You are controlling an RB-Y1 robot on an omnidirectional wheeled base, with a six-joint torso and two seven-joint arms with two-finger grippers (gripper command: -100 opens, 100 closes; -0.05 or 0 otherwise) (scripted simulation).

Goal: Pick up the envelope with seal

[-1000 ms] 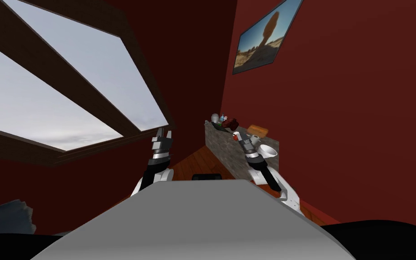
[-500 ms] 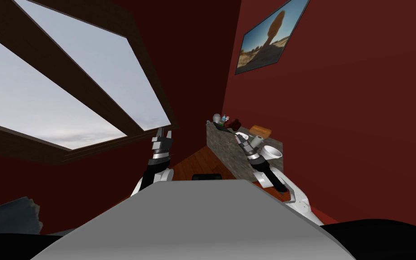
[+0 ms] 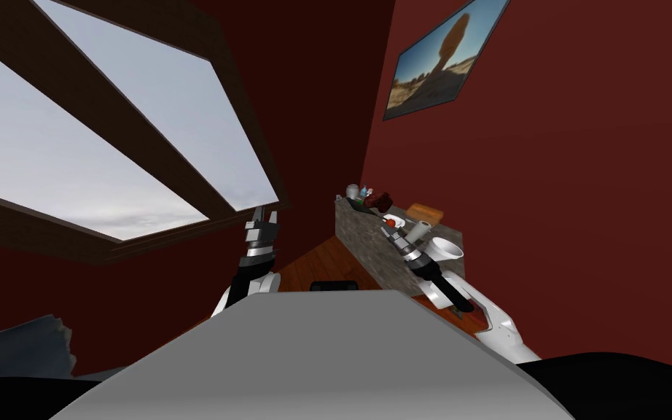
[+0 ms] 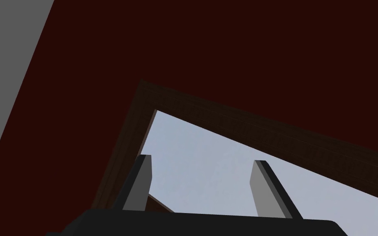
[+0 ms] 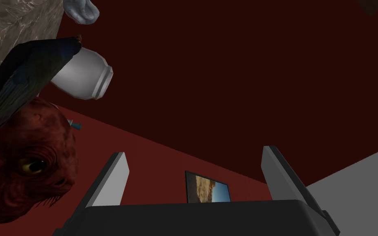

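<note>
Where red walls (image 3: 546, 182) meet, stone counter (image 3: 360, 244); right gripper (image 3: 387, 229) above, fingers (image 5: 114, 180) apart.

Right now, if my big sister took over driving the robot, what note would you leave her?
Left claw: open, empty, raised in front of the window.
Right claw: open, empty, reaching over the stone counter, beside a dark red monster toy and a white jar.
Envelope: it looks like the small white thing with a red spot lying on the counter, just past the right claw's tips in the head view.
Done: the right arm is at the counter.
Left: bring the right claw onto the envelope, close it, lift.
</note>
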